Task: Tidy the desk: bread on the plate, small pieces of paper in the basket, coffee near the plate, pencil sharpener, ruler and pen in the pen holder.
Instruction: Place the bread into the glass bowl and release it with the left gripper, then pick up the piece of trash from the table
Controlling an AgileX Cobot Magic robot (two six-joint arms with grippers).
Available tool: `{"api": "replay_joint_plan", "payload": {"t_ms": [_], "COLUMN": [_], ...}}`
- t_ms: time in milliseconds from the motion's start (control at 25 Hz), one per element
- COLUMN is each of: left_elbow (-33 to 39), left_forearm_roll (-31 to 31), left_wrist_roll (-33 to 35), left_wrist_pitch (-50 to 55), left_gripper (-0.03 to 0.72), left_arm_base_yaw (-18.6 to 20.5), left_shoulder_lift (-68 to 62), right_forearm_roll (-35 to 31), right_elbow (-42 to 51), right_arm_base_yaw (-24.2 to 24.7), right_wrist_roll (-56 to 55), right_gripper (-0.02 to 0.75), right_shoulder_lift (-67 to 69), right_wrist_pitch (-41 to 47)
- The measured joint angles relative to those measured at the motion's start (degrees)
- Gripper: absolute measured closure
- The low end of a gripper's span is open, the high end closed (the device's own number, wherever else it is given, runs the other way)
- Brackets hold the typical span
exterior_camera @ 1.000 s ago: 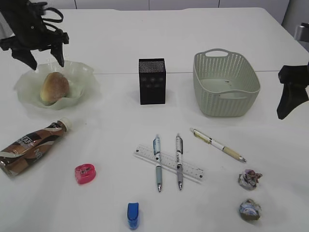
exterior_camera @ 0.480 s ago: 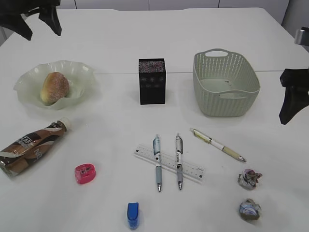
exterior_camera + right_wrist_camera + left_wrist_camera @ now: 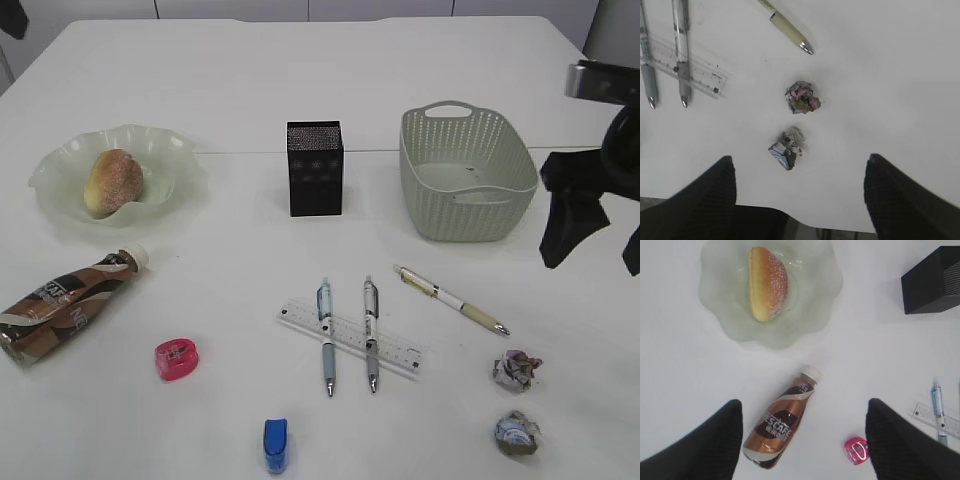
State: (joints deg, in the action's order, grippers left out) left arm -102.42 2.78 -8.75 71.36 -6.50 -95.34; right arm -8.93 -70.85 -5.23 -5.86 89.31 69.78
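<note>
Now that the left tool has lifted clear of the bread on the plate, both tools gape empty; right tool hovers over paper balls.

Open desk around paper balls

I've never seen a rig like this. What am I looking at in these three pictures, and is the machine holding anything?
It is a two-armed robot at a white desk. The wide picture looks down at a slant from the front; the other two come from cameras on each wrist, looking past the dark fingers.

The left gripper hangs open above the swirl-labelled coffee bottle, with the golden bread roll already on the ruffled green glass plate.

The right gripper hangs open above two crumpled paper balls. Three pens, a clear ruler, two sharpeners, a black pen holder and a grey-green basket also lie around. Nothing is held.
</note>
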Motion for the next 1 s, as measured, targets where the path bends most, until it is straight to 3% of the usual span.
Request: {"api": "replay_joint_plan", "payload": {"t_ms": [200, 600, 720, 1000], "left_elbow": [7.58, 26.28, 28.1, 28.3], "left_forearm_roll": [-0.1, 0.13, 0.13, 0.13], "left_wrist_roll": [0.0, -0.22, -0.31, -1.2], "left_wrist_pitch": [0.22, 0.82, 0.96, 1.2], "left_gripper": [0.129, 0.129, 0.129, 0.129], "left_arm_base_yaw": [0.0, 0.0, 0.0, 0.0], "left_shoulder_lift": [12.64, 38.62, 44.75, 52.48], "right_forearm_roll": [5.68, 6.82, 6.7, 4.48], "right_elbow": [0.0, 0.0, 0.0, 0.0], "right_arm_base_yaw": [-6.49, -6.93, -6.93, -6.93], "right_wrist_roll": [0.37, 0.49, 0.6, 0.6], "right_gripper": [0.154, 0.154, 0.128, 0.151], "right_shoulder_lift": [0.0, 5.06, 9.27, 18.03], "right_wrist_pitch": [-2.41, -3.85, -5.38, -7.41]}}
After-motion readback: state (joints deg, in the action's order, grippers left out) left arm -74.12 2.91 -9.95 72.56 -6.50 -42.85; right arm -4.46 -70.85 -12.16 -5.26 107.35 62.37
